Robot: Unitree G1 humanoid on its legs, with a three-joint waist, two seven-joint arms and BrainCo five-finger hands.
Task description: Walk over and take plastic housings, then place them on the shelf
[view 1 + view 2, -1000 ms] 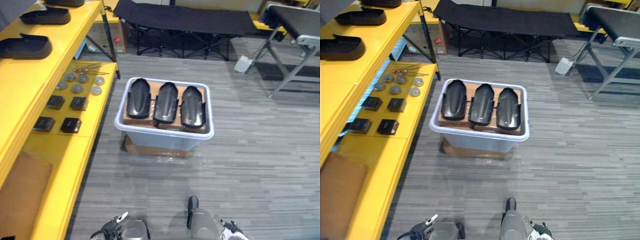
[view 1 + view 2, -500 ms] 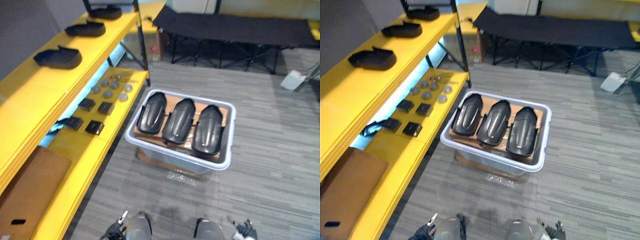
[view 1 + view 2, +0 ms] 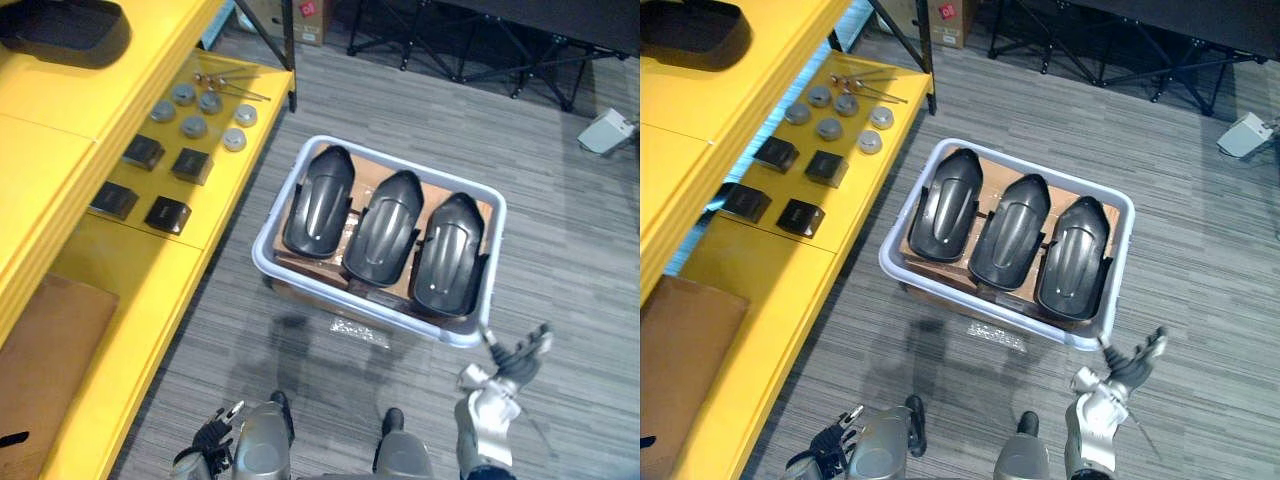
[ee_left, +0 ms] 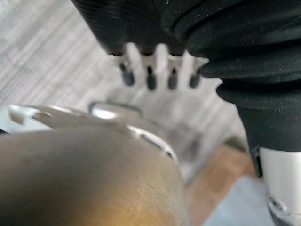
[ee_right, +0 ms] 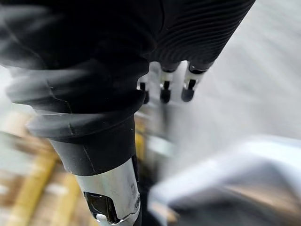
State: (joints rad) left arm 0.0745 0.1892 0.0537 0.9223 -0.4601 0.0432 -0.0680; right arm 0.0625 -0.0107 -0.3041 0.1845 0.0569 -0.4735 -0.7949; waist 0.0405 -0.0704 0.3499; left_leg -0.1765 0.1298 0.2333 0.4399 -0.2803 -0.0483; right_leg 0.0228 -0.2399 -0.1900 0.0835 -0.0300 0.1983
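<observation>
- Sitting on the grey floor just beside the yellow shelf [image 3: 60, 130], a pale bin [image 3: 272, 225] holds three black housings [image 3: 385, 238] side by side on brown cardboard, with neither robot hand touching them.
- The right robot hand [image 3: 515, 358] is raised near the bin's near right corner, close to the rim but apart from it. Its arm comes up from below, and the fingers are spread wide and straight, holding nothing.
- In the right wrist view those fingers [image 5: 164, 92] run straight out in a row past the dark cover.
- The left robot hand [image 3: 212, 440] hangs low on the robot's left, well apart from the bin and near the shelf's edge.
- Its fingers [image 4: 149, 80] show in the left wrist view as a loose, straight row with nothing in them.
- One more housing [image 3: 65, 28] lies on the shelf's upper level.
- On the lower level are round metal discs [image 3: 193, 126], small black blocks [image 3: 190, 165] and a flat brown board [image 3: 40, 350].
</observation>
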